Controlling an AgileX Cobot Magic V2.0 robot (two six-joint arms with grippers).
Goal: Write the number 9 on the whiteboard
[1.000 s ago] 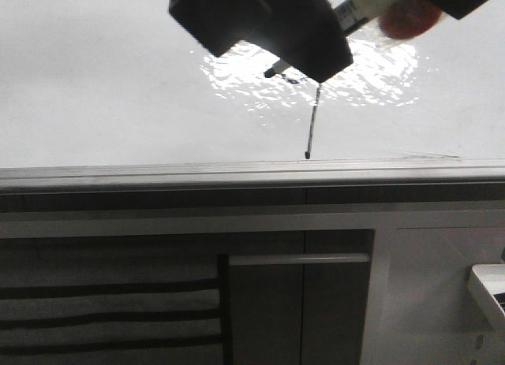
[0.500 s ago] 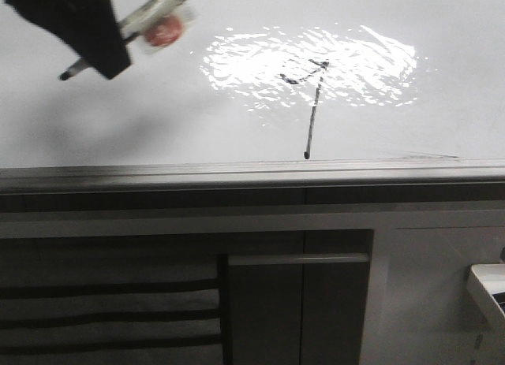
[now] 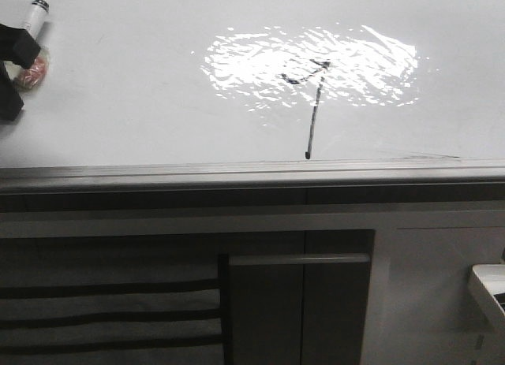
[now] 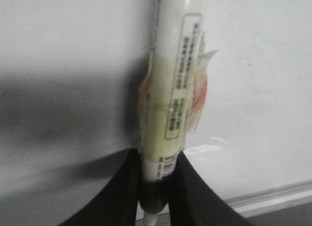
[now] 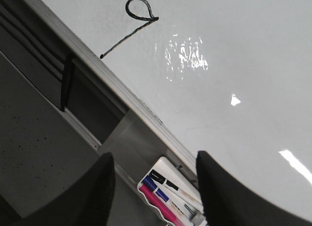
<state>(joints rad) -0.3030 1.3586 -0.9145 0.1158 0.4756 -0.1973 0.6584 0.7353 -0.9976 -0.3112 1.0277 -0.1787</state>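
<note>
The writing looks done: the 9 (image 3: 311, 105) stands complete on the whiteboard (image 3: 142, 105), its stem running down almost to the board's near edge strip and its loop sitting in the glare patch; judging by that, only putting the marker (image 4: 173, 89) away seems left. The stroke is thin and black, a small flattened loop over a long straight stem, clearest in the right wrist view (image 5: 131, 23). The left gripper (image 4: 157, 187) pinches the marker near the board's left edge, well apart from the 9, while the right gripper (image 5: 155, 187) hangs spread and empty.
</note>
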